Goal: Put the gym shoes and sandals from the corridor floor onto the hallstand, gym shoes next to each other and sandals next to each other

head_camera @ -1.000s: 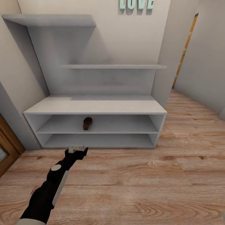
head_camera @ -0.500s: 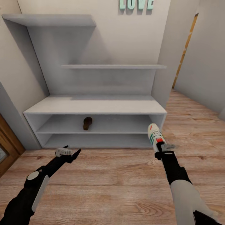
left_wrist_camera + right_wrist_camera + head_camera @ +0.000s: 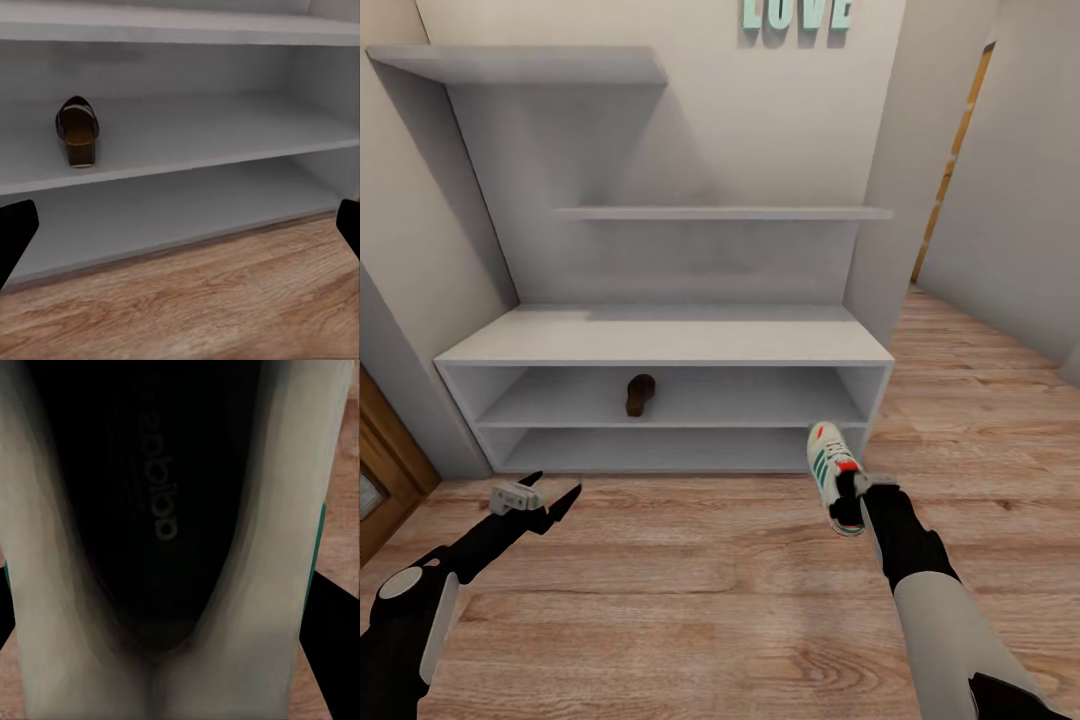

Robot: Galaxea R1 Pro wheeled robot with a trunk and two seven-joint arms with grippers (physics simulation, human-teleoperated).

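Head view: high, facing forward and down at the hallstand (image 3: 660,345), both arms low in frame. Left wrist view: low, near the floor, facing the hallstand's open tiers ahead of the left end effector (image 3: 538,496); shared with head view: sandal (image 3: 76,131) on upper tier. Right wrist view: pressed close against a gym shoe (image 3: 161,510).

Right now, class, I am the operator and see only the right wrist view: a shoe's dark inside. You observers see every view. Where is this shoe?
Observer: The right gripper holds the gym shoe above the corridor floor, before the hallstand, near its right end.
Operator: Anything on the rack?
Observer: One sandal lies on the upper shelf tier, left of centre.
Operator: And the other arm?
Observer: The left gripper is open and empty, low before the hallstand's left part.
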